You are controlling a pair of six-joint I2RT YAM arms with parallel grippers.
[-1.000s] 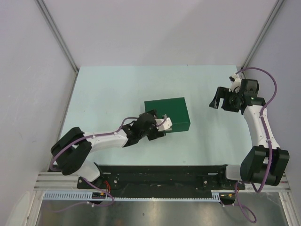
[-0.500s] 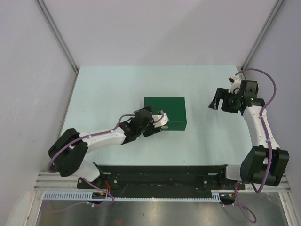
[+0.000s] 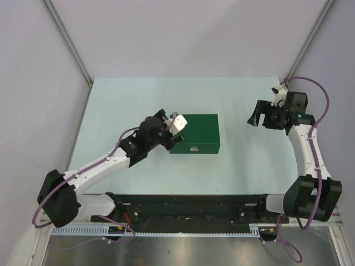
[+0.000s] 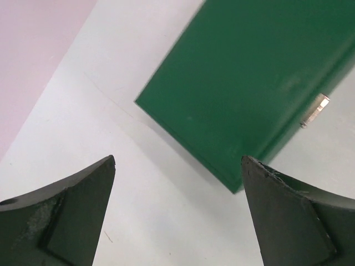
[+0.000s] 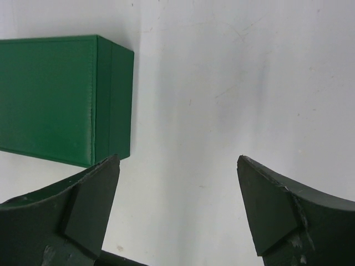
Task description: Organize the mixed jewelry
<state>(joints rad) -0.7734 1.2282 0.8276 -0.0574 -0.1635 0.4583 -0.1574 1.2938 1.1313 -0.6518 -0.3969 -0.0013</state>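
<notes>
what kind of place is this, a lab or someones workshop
Most likely a robot lab test cell. A left arm and a right arm are bolted to a rail at the near edge of a pale table, plain panel walls close it in, and a closed green box sits on it.

Three views share the green box [image 3: 197,133].
You look down from above the table [image 3: 127,94]; left wrist sits close over the box's corner, right wrist farther off.
</notes>
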